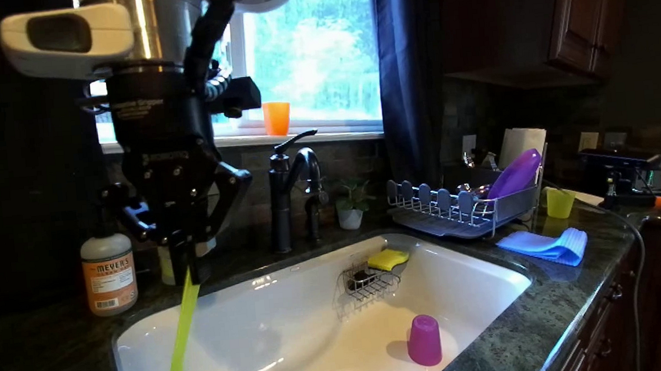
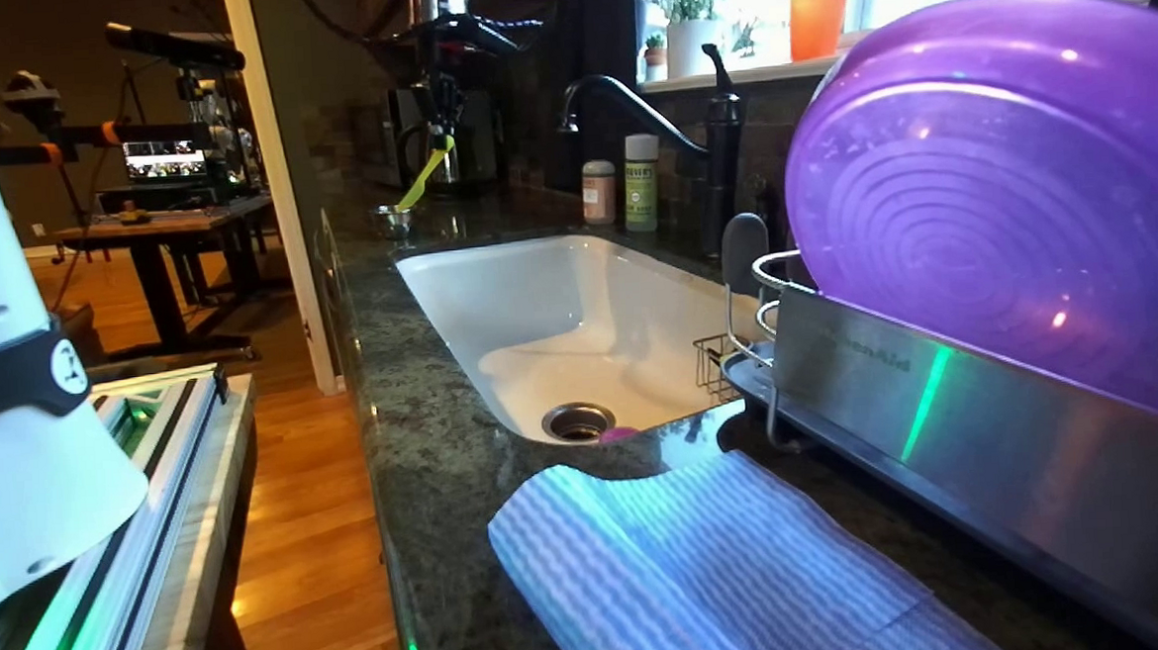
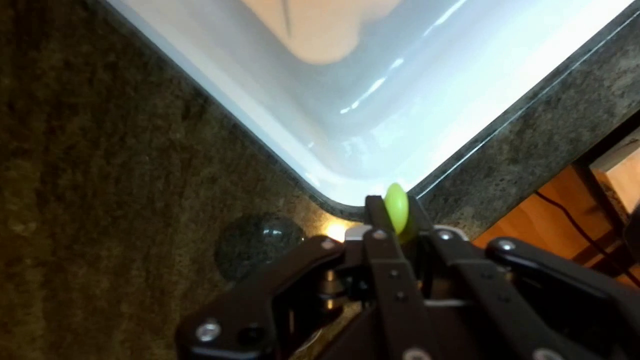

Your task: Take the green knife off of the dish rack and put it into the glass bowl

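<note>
Wrist view: the gripper (image 3: 395, 202) is drawn in to a narrow gap, and the green knife (image 3: 396, 211) fills that gap, gripped near its upper end. No other item is in its hold.

Removal from the dish rack (image 1: 515, 209): complete. In both exterior views the knife is clear of the rack and well apart from it, with the sink (image 1: 294, 330) lying between. A purple dish (image 1: 518, 173) stands in the rack; not a task item.

Transfer: judged nearly complete. In an exterior view the knife hangs tilted, its lower end meeting the outline of the glass bowl (image 2: 393, 224) on the countertop (image 2: 399, 394) beyond the sink. The bowl is so identified from the task sentence; it is too small there to confirm its material. Whether the tip is inside the rim, or merely in front of or behind it, is not established.

Outstanding: seating the knife in the bowl, release, and withdrawal. No release is made yet. Risk, as judged: the knife is long for so small a bowl, and may slide out or tip the bowl once let go.
</note>
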Controlling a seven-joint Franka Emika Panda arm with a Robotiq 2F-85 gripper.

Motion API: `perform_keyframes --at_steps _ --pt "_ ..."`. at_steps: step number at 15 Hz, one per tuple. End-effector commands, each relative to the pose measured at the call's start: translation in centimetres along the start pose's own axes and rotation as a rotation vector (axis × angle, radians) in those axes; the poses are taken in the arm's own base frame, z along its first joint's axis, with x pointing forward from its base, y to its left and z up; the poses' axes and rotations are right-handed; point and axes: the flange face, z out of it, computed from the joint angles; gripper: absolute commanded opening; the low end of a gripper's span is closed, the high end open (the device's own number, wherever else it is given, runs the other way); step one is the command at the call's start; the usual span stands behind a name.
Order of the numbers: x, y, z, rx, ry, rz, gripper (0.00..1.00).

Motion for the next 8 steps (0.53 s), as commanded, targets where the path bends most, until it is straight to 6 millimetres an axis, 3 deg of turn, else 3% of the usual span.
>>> perform_keyframes --at_steps 1,5,8 --pt "2.6 2.1 -1.2 0.0 -0.088 -0.04 0.03" --pt "3.6 3.3 -3.9 -0.045 -0.149 -0.069 0.03" --pt "3.6 4.8 -4.1 -0.089 -0.147 -0.095 0.03"
